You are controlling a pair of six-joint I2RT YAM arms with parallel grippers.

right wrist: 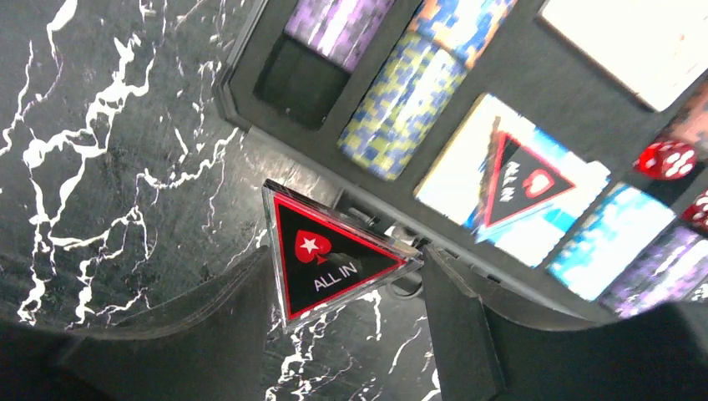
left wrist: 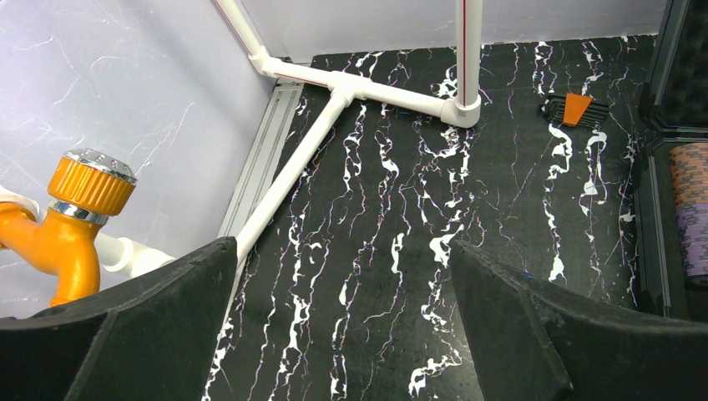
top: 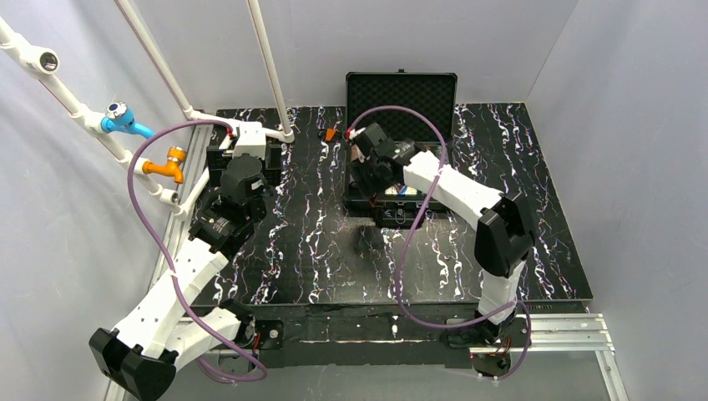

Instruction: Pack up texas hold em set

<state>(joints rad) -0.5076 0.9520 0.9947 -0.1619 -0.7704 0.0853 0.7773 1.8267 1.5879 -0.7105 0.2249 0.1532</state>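
Surface: the table [top: 292, 251] is presenting a flat black top with white marble-like veins running across it.
Room: plain pale walls [top: 634, 125] are enclosing the table on three sides. A white pipe frame [top: 267, 58] of round tubing, carrying a glossy orange valve [left wrist: 79, 209], is standing left of the case.
Case: the black rectangular case [top: 401, 88] is sitting at the table's far side, with its lid standing open and showing dimpled foam.
Contents: striped chip stacks [right wrist: 409, 96] are lying in moulded slots inside the case. A second triangle [right wrist: 522, 180] is resting on a card deck [right wrist: 455, 188], near a red die [right wrist: 665, 159].
Right gripper [right wrist: 346, 280]: its dark, flat-faced fingers are pinching a clear-edged red-and-black "ALL IN" triangle [right wrist: 330, 259] just outside the case's near wall, above the table.
Left gripper [left wrist: 342, 334]: its jaws are standing spread wide with nothing between them, well left of the case.
Loose item: a small orange object [left wrist: 576, 109] is lying on the table just left of the case.
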